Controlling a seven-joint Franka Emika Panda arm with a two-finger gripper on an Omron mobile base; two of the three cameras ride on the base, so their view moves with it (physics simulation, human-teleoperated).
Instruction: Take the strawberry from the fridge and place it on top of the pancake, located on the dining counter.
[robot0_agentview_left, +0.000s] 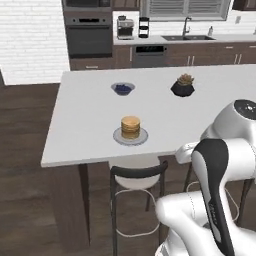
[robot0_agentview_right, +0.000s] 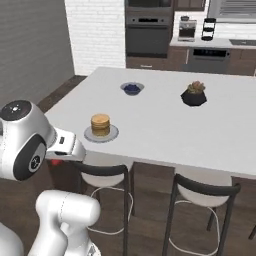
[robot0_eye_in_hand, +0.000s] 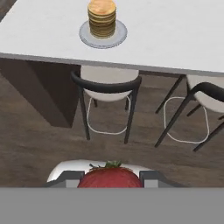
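The strawberry (robot0_eye_in_hand: 109, 176) is red with a green top and sits between my two dark fingertips at the bottom of the hand view. My gripper (robot0_eye_in_hand: 110, 182) is shut on it, low in front of the dining counter (robot0_eye_in_hand: 175, 30). A small red spot under my hand, the strawberry (robot0_agentview_right: 56, 162), also shows in the right base view. The pancake (robot0_agentview_left: 130, 126) (robot0_agentview_right: 100, 124) (robot0_eye_in_hand: 102, 17) is a golden stack on a grey plate (robot0_agentview_left: 118, 137) (robot0_agentview_right: 88, 134) (robot0_eye_in_hand: 84, 34) near the counter's front edge, ahead of and above the gripper.
A blue bowl (robot0_agentview_left: 122, 88) (robot0_agentview_right: 132, 88) and a dark pot with a plant (robot0_agentview_left: 183, 86) (robot0_agentview_right: 194, 94) stand farther back on the counter. Black-backed stools (robot0_eye_in_hand: 107, 83) (robot0_eye_in_hand: 205, 94) (robot0_agentview_left: 137, 175) are tucked under its front edge. Ovens (robot0_agentview_left: 89, 35) line the back wall.
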